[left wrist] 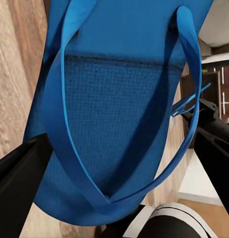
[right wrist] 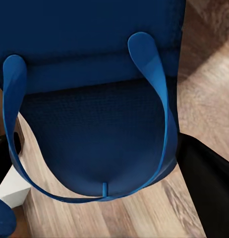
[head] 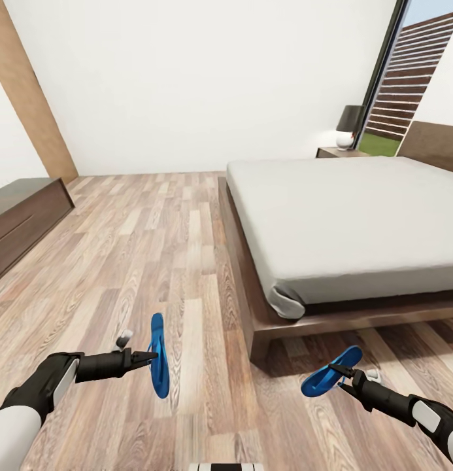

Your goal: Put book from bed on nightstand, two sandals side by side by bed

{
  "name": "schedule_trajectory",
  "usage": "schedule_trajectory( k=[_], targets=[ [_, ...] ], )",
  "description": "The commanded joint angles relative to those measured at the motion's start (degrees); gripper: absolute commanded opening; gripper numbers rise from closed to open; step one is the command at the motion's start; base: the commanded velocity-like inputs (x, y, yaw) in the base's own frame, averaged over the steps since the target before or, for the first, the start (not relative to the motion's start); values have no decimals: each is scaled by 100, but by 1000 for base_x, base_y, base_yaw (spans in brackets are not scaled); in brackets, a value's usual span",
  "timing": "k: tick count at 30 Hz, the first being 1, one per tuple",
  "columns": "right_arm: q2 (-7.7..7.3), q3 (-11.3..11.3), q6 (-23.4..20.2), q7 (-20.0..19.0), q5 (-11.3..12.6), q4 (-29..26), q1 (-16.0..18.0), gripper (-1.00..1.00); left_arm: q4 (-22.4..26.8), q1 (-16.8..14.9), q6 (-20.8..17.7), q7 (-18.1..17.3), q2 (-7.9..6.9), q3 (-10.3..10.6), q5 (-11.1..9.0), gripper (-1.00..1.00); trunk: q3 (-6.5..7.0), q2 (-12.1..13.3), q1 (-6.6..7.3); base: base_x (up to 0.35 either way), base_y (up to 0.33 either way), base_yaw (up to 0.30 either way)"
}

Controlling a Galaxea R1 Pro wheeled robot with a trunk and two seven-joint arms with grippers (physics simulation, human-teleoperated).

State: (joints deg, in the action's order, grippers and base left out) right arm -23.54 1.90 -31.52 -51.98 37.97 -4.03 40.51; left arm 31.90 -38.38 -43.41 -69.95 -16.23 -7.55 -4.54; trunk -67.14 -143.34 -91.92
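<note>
The bed [head: 357,216] and headboard [head: 435,144] run off the right edge; the bed hides most of the nightstand [head: 337,152].

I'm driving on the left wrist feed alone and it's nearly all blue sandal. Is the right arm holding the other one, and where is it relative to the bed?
Observer: Yes. The right end effector grips the right sandal off the floor, just in front of the bed, near the corner of its foot end.
Operator: And how far apart are the two sandals?
Observer: Well apart. The left sandal hangs on edge from the left end effector, over open floor to the left of the bed.
Operator: Where's a nightstand?
Observer: One nightstand stands past the bed's far side by the window, with a lamp on it.
</note>
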Motion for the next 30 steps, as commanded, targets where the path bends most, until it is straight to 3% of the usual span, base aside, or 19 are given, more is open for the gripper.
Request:
schedule_trajectory(
  k=[1, 12, 30],
  targets=[
    [-1, 21, -47, -5, 9, -2, 1, -100, 0, -3, -45, -9, 0, -6, -12, -100, -8, -2, 1, 0, -160, 121],
    [-1, 16, -47, -12, 9, -2, 1, -100, 0, -3, -45, 8, -3, -9, -12, -100, -37, -2, 1, 0, -87, 102],
    [14, -9, -12, -34, -40, 16, 1, -100, 0, -3, -45, 0, -3, -9, -11, -100, -39, -2, 1, 0, -1, 4]
  ],
)
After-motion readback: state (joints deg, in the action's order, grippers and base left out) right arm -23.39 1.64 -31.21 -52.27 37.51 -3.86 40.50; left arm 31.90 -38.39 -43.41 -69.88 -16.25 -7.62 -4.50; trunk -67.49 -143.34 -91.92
